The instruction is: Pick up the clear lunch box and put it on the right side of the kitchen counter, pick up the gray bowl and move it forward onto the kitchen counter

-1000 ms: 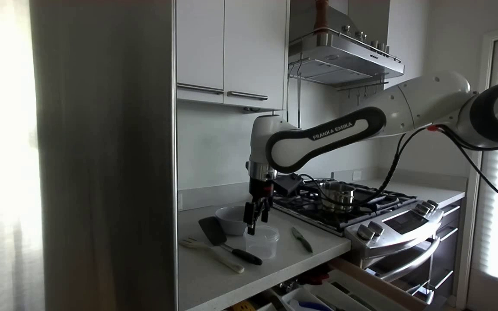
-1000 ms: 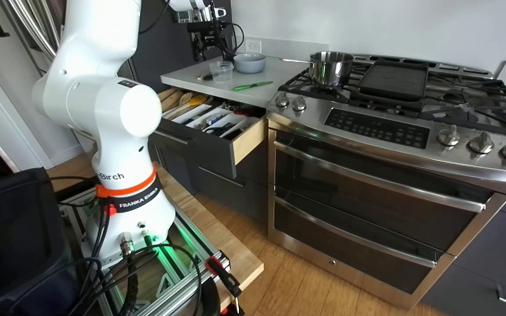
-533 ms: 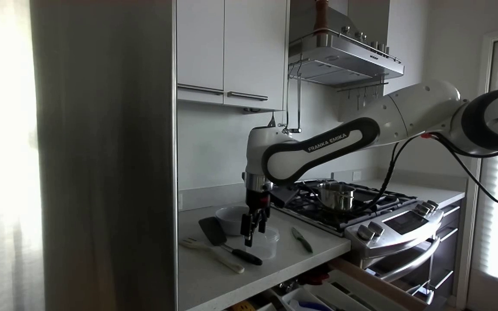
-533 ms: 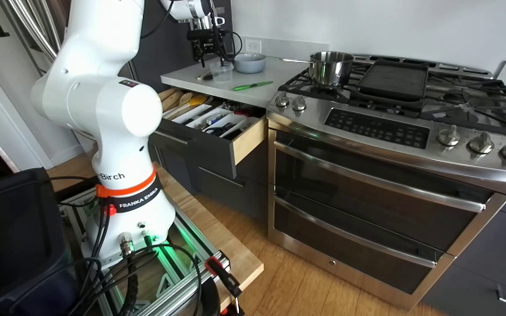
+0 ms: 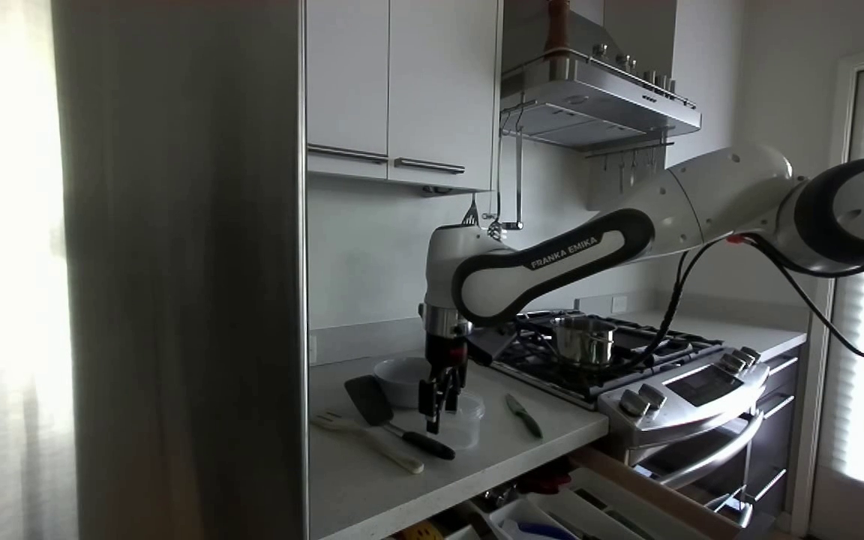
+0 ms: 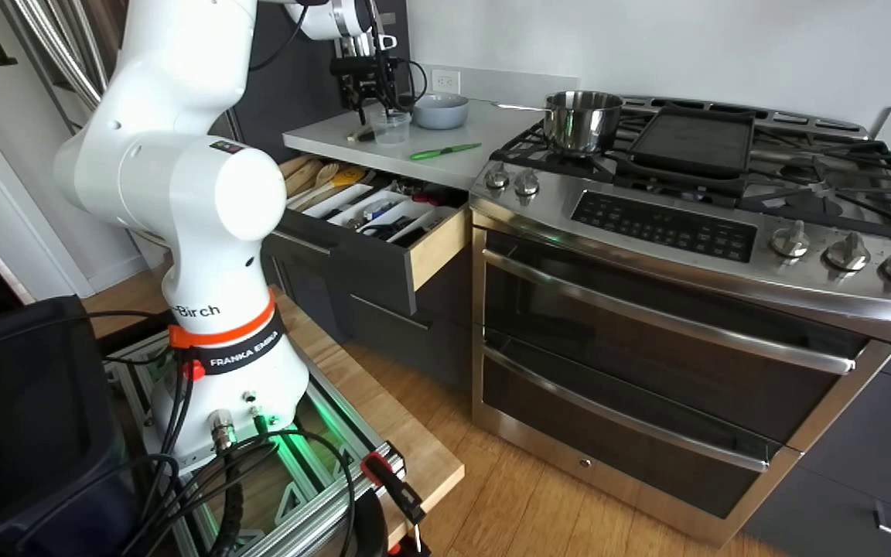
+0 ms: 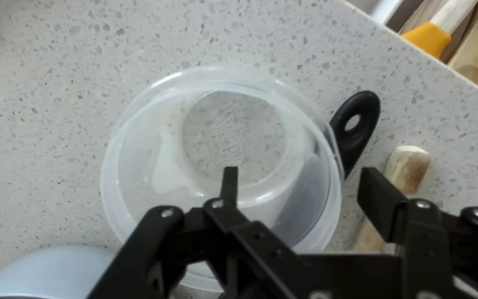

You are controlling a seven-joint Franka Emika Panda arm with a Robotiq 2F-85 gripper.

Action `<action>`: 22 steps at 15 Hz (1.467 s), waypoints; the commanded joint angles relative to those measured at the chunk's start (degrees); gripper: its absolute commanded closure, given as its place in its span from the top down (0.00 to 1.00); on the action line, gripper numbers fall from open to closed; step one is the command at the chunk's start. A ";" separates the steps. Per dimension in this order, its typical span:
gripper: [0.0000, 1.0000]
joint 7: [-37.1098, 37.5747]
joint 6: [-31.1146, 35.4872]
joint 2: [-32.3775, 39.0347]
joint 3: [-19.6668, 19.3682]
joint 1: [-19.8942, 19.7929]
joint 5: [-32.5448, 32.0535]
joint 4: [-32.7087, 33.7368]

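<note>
The clear lunch box point(image 5: 468, 426), a round translucent tub, stands upright and open-topped on the pale kitchen counter point(image 5: 507, 461). It also shows in an exterior view point(image 6: 391, 133) and, large, in the wrist view point(image 7: 235, 137). My gripper point(image 5: 442, 418) is closing and still empty, pointing down at the tub. In the wrist view the gripper point(image 7: 300, 176) has one finger over the tub's inside and the other outside its rim. I cannot tell whether a finger touches the wall. The gray bowl point(image 6: 442, 113) stands close beside the tub, partly behind the gripper in an exterior view point(image 5: 400, 386).
A black spatula point(image 5: 369, 397) and a wooden fork point(image 5: 372, 442) lie beside the tub. A green knife point(image 6: 445, 151) lies on its other side. A drawer point(image 6: 442, 263) with utensils is open below the counter edge. A steel pot point(image 6: 583, 128) stands on the stove point(image 6: 809, 193).
The gripper has come down to the level of the tub's rim, moving almost straight down, and has slowed. It has begun to close. The tub and the bowl have not moved.
</note>
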 commanded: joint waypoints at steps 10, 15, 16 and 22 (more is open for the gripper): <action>0.13 -1.43 0.54 1.25 -0.69 0.54 0.50 0.62; 0.02 -1.02 -0.05 -0.19 -0.80 0.38 0.69 0.26; 0.02 -0.77 -0.53 -0.89 -0.87 0.32 0.76 -0.03; 0.02 2.16 -6.34 -7.74 0.14 -0.92 2.42 -3.49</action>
